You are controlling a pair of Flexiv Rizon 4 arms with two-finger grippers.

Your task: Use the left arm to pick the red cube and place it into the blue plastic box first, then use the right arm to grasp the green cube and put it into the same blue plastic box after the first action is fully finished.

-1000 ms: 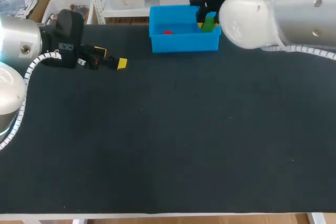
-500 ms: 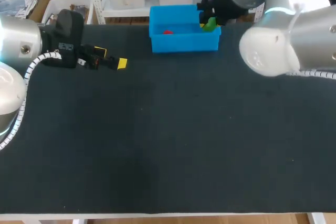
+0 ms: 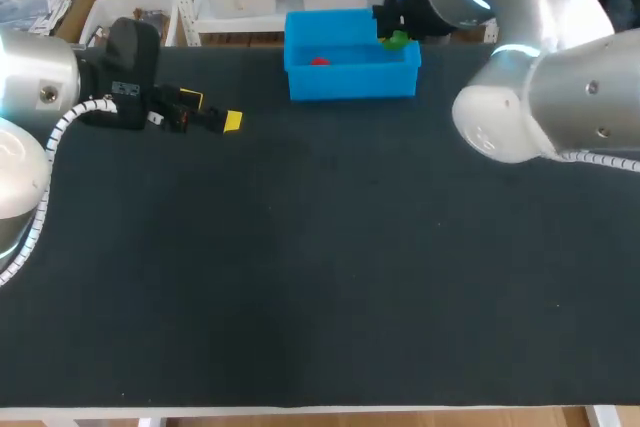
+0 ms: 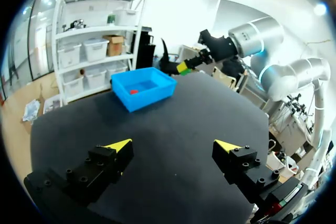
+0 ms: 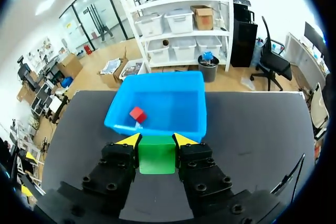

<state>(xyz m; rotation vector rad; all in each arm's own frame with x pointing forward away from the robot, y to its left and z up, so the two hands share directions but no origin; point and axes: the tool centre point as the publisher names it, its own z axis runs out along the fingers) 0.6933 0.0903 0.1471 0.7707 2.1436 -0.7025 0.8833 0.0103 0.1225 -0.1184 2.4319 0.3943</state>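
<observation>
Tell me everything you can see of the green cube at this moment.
The green cube is a plain, bright green block with flat, smooth faces; it looks like plastic. The right gripper holds it, with one yellow-tipped finger on each of two opposite sides. It hangs level in the air beside the rim of the blue box, not yet inside. Nothing else touches it.

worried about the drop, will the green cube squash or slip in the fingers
Probably stiff: the green cube shows straight edges between the fingers of the right gripper. Slip seems unlikely, since they bear on two flat sides. Unlikely to roll once released.
</observation>
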